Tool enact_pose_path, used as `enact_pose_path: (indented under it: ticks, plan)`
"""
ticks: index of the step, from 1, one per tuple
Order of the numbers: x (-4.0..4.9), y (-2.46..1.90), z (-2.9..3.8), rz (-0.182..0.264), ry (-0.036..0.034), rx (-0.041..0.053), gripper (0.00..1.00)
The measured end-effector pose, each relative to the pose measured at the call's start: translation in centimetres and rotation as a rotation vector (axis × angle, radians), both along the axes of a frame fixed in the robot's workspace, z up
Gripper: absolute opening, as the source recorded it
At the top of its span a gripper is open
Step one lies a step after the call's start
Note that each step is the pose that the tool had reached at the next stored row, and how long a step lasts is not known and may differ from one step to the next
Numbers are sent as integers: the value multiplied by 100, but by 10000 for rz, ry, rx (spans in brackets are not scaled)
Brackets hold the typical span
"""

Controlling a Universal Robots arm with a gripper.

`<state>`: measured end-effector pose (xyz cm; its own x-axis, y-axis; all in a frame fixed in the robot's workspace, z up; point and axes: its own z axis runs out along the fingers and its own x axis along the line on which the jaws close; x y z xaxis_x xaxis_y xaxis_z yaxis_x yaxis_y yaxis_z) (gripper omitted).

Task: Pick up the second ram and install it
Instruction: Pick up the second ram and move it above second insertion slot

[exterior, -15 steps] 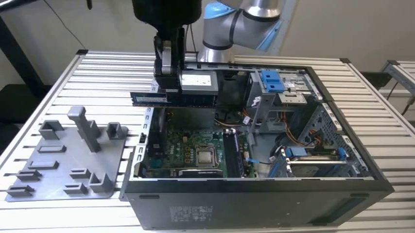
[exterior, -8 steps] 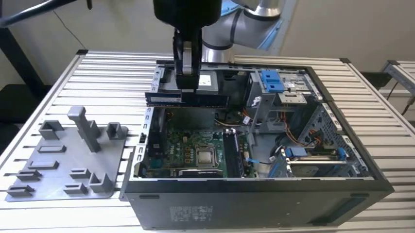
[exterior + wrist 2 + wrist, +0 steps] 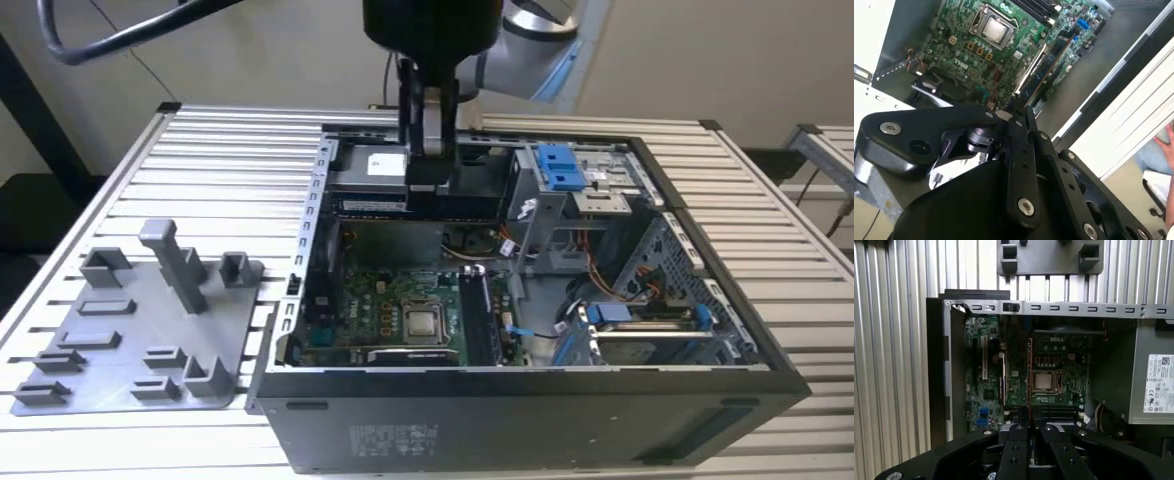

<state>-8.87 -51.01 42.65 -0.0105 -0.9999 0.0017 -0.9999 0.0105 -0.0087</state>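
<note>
My gripper (image 3: pixel 430 158) hangs over the far end of the open computer case (image 3: pixel 534 420), above the power supply. Its fingers are shut on the second ram (image 3: pixel 1046 65), a thin blue strip with black chips that runs down from the fingertips toward the motherboard. In the first wrist view the ram (image 3: pixel 1029 370) appears edge-on as a narrow line ahead of the gripper (image 3: pixel 1029 427). In the second wrist view the gripper (image 3: pixel 1020 107) pinches the strip near its middle. The black ram slots (image 3: pixel 477 320) lie beside the processor socket (image 3: pixel 424 323), well away from the held strip.
A grey fixture plate (image 3: pixel 127 330) with upright posts lies on the slatted table at the exterior view's left. The power supply (image 3: pixel 1154 380) and a blue drive cage (image 3: pixel 567 170) stand inside the case. A person's hand (image 3: pixel 1169 145) shows beyond the case.
</note>
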Motion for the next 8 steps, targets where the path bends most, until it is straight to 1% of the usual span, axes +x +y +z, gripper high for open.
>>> enact_pose_path:
  ticks: [8]
  plan:
    - [243, -5, 0, 1, 0, 1, 14]
